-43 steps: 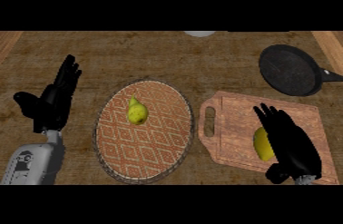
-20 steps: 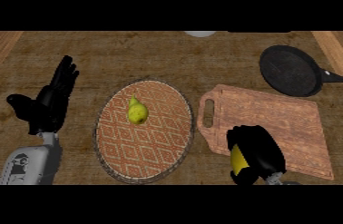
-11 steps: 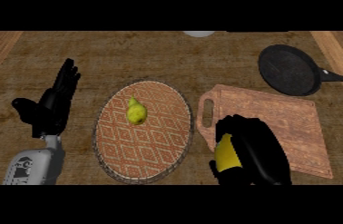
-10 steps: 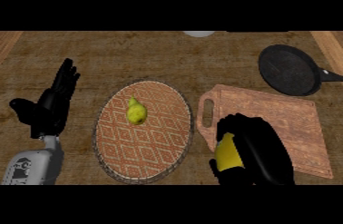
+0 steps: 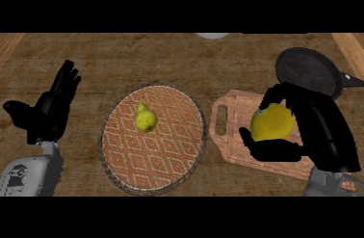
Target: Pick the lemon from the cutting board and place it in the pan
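Here the right hand [image 5: 313,131] is curled round the lemon [image 5: 271,123], fingers bent over its top and far side, thumb under it at the near side. The lemon shows as a yellow oval at the hand's left, its inner face bare toward the view's middle, the rest hidden by the black palm and fingers. Hand and lemon sit over the board [image 5: 235,136], above its middle; whether the lemon touches the wood cannot be told from this steep view. The board lies right of centre, its handle slot at the left end, its right part covered by the forearm.

The pan [image 5: 307,74] is straight up from the hand, dark and round, its near rim just beside the fingertips, its handle running off to the right edge.

The left hand [image 5: 48,112] rests open at the left edge, fingers straight and pointing up, holding nothing.

In the middle lies a round woven mat [image 5: 153,160] with a diamond pattern, and on its upper half a small yellow pear [image 5: 146,119], well apart from both hands
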Available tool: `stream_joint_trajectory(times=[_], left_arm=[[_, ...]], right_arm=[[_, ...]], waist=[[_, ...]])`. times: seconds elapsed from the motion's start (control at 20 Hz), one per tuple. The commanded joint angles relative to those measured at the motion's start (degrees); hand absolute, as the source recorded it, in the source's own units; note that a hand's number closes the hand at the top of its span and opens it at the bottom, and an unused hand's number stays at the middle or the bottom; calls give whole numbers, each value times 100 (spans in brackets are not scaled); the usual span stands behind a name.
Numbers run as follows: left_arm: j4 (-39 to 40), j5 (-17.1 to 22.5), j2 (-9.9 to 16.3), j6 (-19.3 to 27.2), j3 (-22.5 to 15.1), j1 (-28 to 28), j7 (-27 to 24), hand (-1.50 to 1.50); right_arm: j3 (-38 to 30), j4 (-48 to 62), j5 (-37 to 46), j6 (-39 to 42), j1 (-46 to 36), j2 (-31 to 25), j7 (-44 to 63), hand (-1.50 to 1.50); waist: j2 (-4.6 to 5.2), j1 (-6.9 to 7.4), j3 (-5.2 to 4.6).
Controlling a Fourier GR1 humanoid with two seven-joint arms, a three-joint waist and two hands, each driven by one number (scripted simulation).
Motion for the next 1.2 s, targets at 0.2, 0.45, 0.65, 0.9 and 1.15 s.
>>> stream_joint_trajectory(times=[0.2, 0.45, 0.65, 0.9, 1.15], left_arm=[[-22, 27, -58, -67, -53, 1, -20, 0], [56, -113, -175, 47, -147, -51, -136, 0], [182, -253, -265, 203, -230, -320, -47, 0], [287, -192, -287, 90, -248, -350, -168, 0], [68, -65, -133, -104, -188, -276, -107, 0]], right_arm=[[-2242, 2124, -1376, -482, -1263, -755, -936, 150], [-2729, 4049, -1143, -1215, -1900, -1625, -1979, 150], [-2735, 5406, -565, -1907, -2222, -2221, -2637, 150], [-2964, 7233, -338, -2690, -2832, -2761, -3356, 150], [-3309, 8397, -489, -3539, -2860, -2760, -4102, 150]], waist=[[28, 65, 4], [47, 125, 6], [79, 177, 9], [123, 294, 16], [167, 435, 34]])
